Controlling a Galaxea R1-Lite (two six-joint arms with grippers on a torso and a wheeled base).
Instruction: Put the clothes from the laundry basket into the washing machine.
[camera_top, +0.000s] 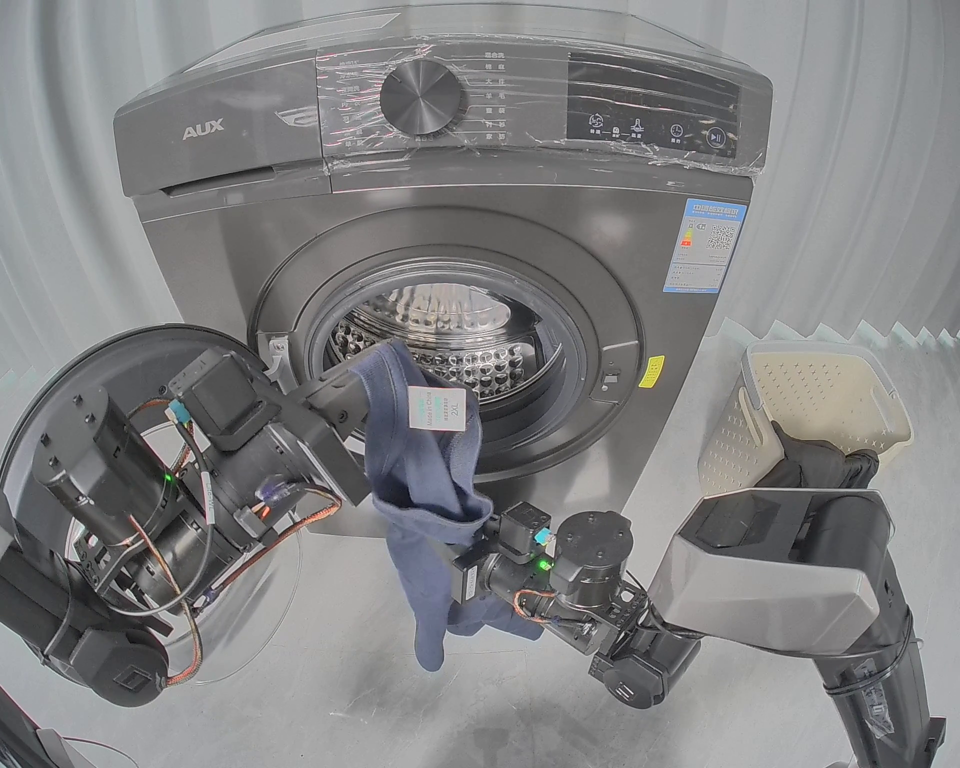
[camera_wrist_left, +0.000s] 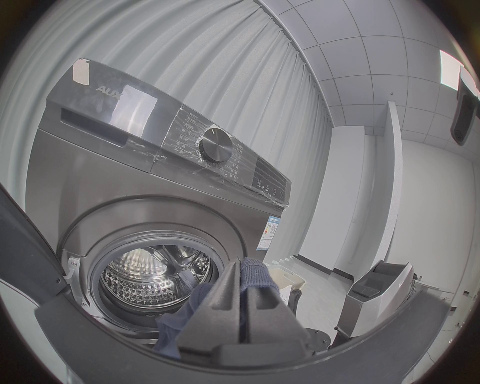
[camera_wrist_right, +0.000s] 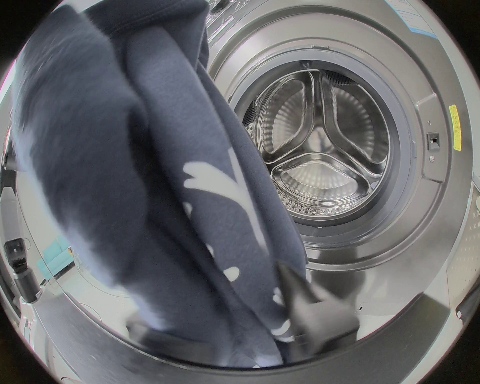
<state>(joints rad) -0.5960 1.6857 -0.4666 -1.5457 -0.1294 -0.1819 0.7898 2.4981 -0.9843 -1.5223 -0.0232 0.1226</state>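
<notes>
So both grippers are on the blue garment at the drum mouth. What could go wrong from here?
1. The garment hangs well below the drum opening. Its loose end may stay draped over the lip instead of going in.
2. The left gripper holds the top and the right gripper is still closing on a lower fold, so a mistimed release could drag it back out.

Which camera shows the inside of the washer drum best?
Right wrist view: looks straight into the drum, paddles visible. Head view shows it partly behind the blue garment; left wrist view sees it obliquely.
</notes>
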